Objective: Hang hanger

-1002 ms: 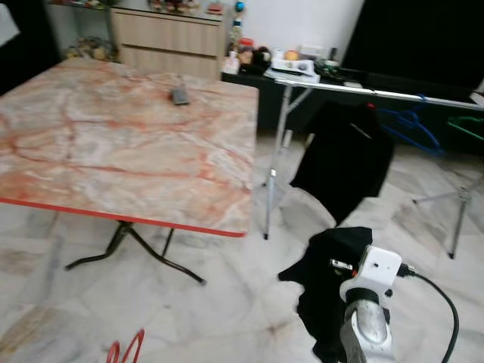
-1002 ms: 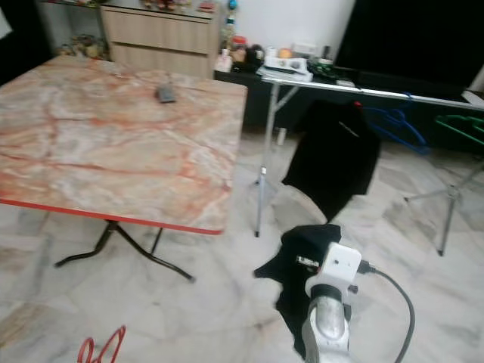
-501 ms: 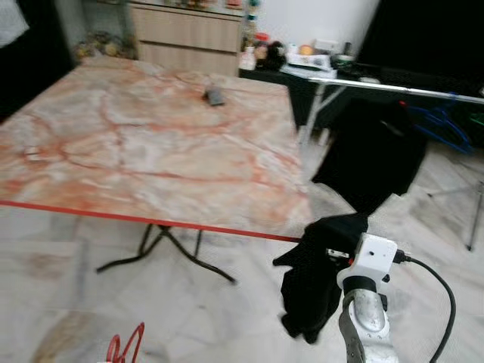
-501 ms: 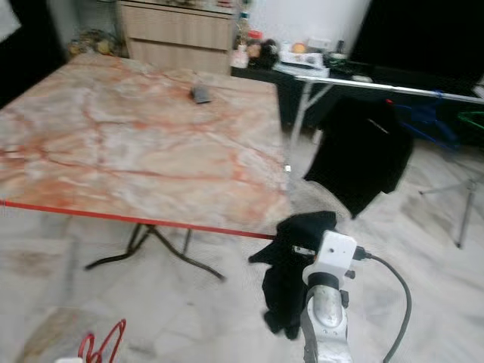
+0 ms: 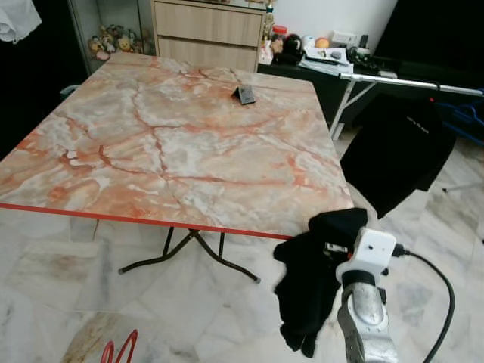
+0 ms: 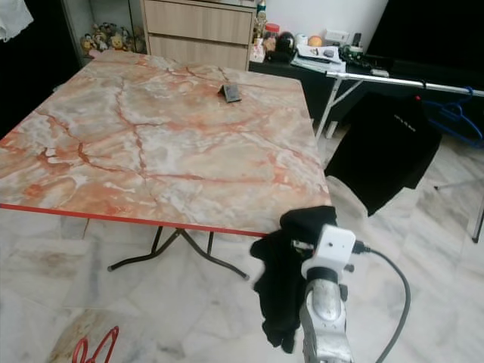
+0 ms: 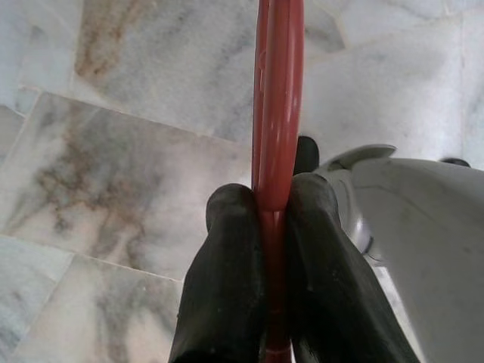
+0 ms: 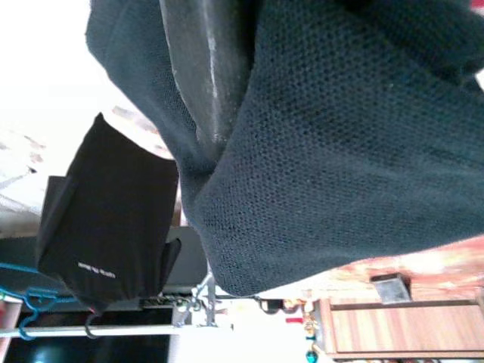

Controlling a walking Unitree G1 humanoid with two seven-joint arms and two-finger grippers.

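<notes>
My left gripper [image 7: 272, 203] is shut on the bar of a red hanger [image 7: 277, 113], held low over the floor. The hanger's red wire [image 5: 121, 352] pokes up at the bottom left of the eye views. My right gripper [image 8: 215, 134] is shut on a black garment [image 5: 314, 281], which hangs in a bunch from it beside the table's near right corner. One black finger [image 8: 198, 60] shows, wrapped in the dark knit cloth [image 8: 340, 151]. The right arm [image 5: 367, 310] rises from the bottom edge with a white wrist block.
A marble-topped folding table [image 5: 174, 136] with a red edge stands ahead, a small dark object [image 5: 245, 94] on it. To the right, a metal clothes rail [image 5: 412, 82] carries a black T-shirt [image 5: 397, 147] and a blue hanger [image 6: 454, 117]. A wooden drawer unit [image 5: 212, 30] stands behind.
The camera has swung left and come closer, so the table fills more of the view and the rail has slid right. Both grippers still hold the same things.
</notes>
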